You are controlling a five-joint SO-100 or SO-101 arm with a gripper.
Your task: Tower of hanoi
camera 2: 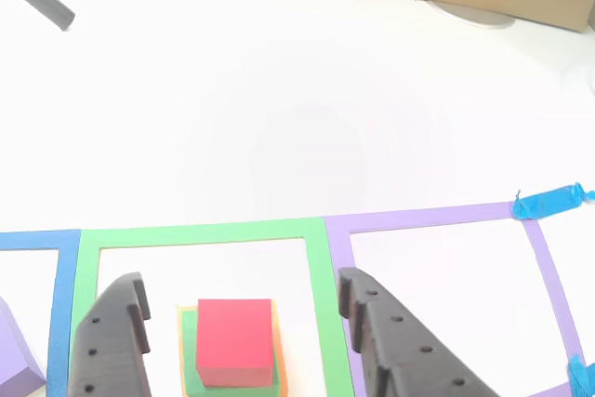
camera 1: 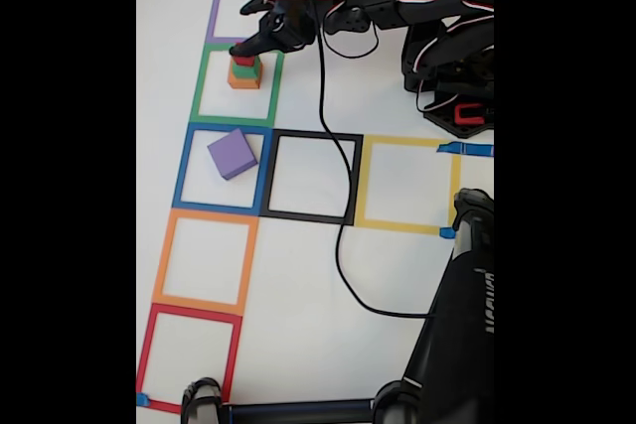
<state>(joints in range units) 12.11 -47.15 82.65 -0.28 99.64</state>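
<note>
Blocks first: red block (camera 2: 234,339) sits on top of the green block (camera 2: 191,352), which sits on the orange block (camera 1: 243,79), a three-high stack inside the green tape square (camera 2: 200,233) on the white worktop (camera 2: 297,118). Stack is right under the hand (camera 1: 241,47) in the fixed view. In the other view the red one lies between the two black fingers (camera 2: 116,341), nearer the finger on that view's left, w/ clear gaps both sides, touching neither. So the hand is spread wide, holding nothing. Purple block (camera 1: 233,154) lies apart from the hand, one square over in the blue tape square (camera 1: 224,170), turned a bit askew to the tape.

Handling, my guess: small solid cubes, stiff, light, prob smooth plastic or foam, so no crush risk but they could slide or twist if pinched off-centre. Red is the smallest, so there's little face to take. Best hold looks like its two opposite flat sides, low enough for purchase but above the green block's top edge, else both lift or the stack topples. Fingers look roughly square to the block; hand seems to need centring a touch, then closing evenly.
</note>
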